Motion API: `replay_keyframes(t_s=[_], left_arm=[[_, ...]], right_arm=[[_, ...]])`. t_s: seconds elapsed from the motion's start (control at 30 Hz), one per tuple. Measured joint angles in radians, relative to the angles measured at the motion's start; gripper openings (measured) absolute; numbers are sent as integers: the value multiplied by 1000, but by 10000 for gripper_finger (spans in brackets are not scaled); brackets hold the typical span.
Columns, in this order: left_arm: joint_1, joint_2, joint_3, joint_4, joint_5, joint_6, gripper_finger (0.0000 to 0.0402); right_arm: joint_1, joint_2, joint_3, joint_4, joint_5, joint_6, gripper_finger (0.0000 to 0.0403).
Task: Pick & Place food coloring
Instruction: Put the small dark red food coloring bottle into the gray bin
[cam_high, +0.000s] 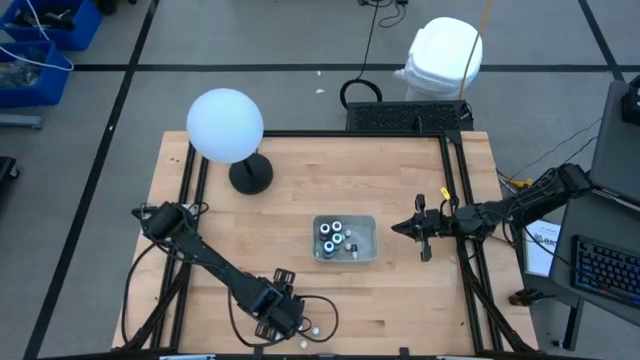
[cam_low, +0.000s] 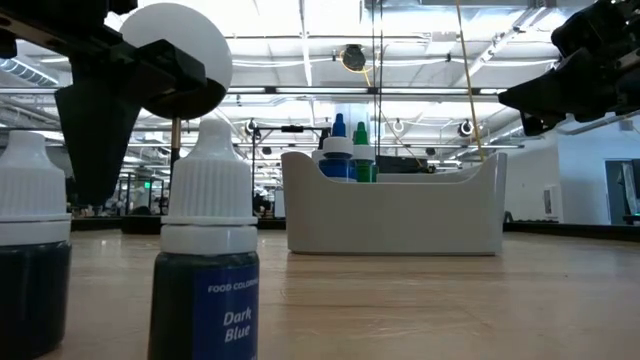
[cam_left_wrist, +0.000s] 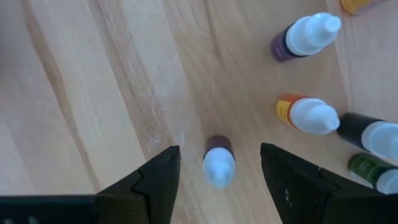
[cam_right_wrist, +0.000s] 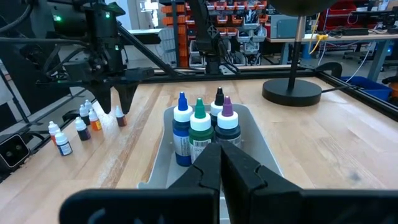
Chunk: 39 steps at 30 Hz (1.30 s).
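My left gripper (cam_left_wrist: 219, 149) hangs open near the table's near edge, pointing down. Its fingers stand on either side of a small upright food coloring bottle (cam_left_wrist: 217, 165) with a white cap and brown body, a gap showing on both sides. More small bottles stand beside it: purple (cam_left_wrist: 303, 36), orange (cam_left_wrist: 308, 115), dark (cam_left_wrist: 368, 134) and green (cam_left_wrist: 373, 174). A grey tray (cam_high: 366, 228) at the table's middle holds several bigger bottles (cam_right_wrist: 200, 127) upright. My right gripper (cam_high: 398, 227) is shut and hovers just right of the tray.
A lamp with a white globe (cam_high: 225, 125) and a round black base (cam_high: 250, 175) stands on the far left part of the table. A dark blue bottle (cam_low: 210, 260) stands close before the low camera. Bare wood lies between the small bottles and the tray.
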Motion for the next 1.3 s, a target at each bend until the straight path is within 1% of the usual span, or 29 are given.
replay_keyframes(t_s=[0.27,0.63,0.7,0.8,1.17,1.2,1.3], left_arm=[[0,22,0,3,20,10,227],[0,22,0,8,18,10,227],[0,22,0,9,18,10,221],[0,22,0,11,18,10,194],[0,22,0,12,17,10,60],[2,21,0,11,17,10,53],[15,18,0,7,40,9,53]], right_arm=[[0,0,0,0,0,0,0],[0,0,0,0,0,0,0],[0,0,0,0,0,0,0],[0,0,0,0,0,0,0],[0,0,0,0,0,0,0],[0,0,0,0,0,0,0],[0,0,0,0,0,0,0]])
